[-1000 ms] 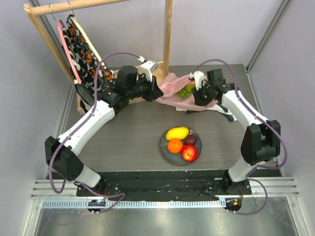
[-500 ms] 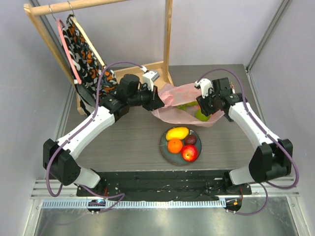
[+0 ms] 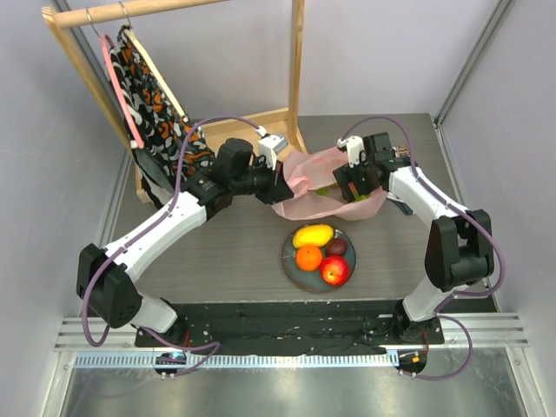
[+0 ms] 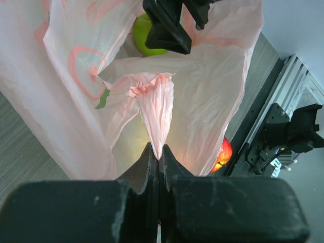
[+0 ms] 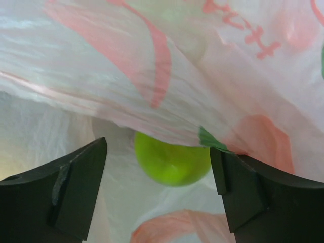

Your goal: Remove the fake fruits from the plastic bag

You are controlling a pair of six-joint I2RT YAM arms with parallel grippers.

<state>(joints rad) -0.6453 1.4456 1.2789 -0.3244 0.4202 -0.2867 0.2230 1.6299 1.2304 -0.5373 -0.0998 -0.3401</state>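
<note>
The plastic bag (image 3: 323, 193) sits bunched on the table (image 3: 217, 234) just beyond the plate (image 3: 294, 274), on the side away from the arm bases, and the two arms work at it from opposite flanks. The left gripper (image 4: 158, 152), beyond the plate and to its left in the overhead view, is clamped tight on a gathered pleat of the pink film at the bag's edge. The film rises in a taut ridge from that pinch, so the hold seems meant to lift one lip and prop the mouth apart, giving the other arm a way in. The right gripper (image 5: 158, 163), beyond the plate and to its right, has its jaws spread wide with nothing between them. It is aimed at a green apple (image 5: 172, 164) lying in the bag, half tucked under a sagging fold of film. That fold looks like the main nuisance, since the fingers may catch plastic along with the fruit. The bag holds at least this apple; a pale greenish tint shows through the film elsewhere, but what else is inside cannot be told. The plate carries four fruits packed close together: a mango (image 3: 313, 234), an orange (image 3: 308, 257), a dark purple fruit (image 3: 336, 247) and a red apple (image 3: 334, 271), so the job seems well along.
</note>
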